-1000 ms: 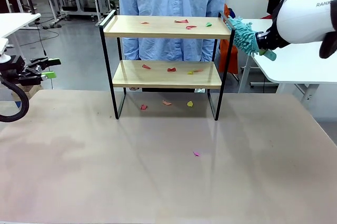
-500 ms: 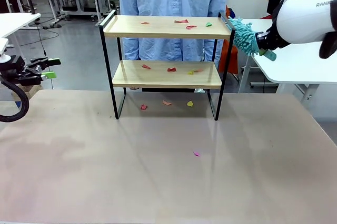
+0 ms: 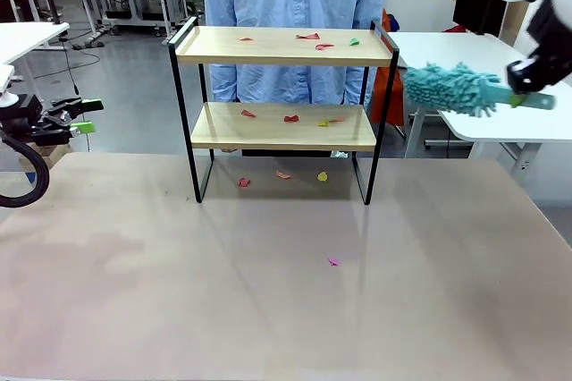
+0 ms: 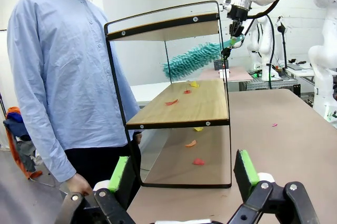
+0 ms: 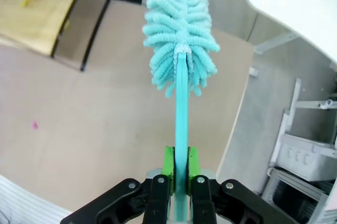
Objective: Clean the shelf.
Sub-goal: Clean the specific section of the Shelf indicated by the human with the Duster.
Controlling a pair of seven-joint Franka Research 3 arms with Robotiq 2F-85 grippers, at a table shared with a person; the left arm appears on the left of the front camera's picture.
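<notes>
Shelf (image 3: 284, 46): upper centre of front view, scraps (image 3: 308, 37) on both boards.
Right gripper (image 5: 179, 165): right edge, clamped on duster (image 3: 447, 88) handle; head just right of shelf, apart.
Left gripper (image 4: 182, 170): left edge, jaws wide, empty.

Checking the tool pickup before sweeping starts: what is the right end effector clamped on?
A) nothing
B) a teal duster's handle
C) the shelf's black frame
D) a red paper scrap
B: the right wrist view shows the right end effector with its green pads shut on the duster by its flat teal handle, clear of the shelf.
</notes>
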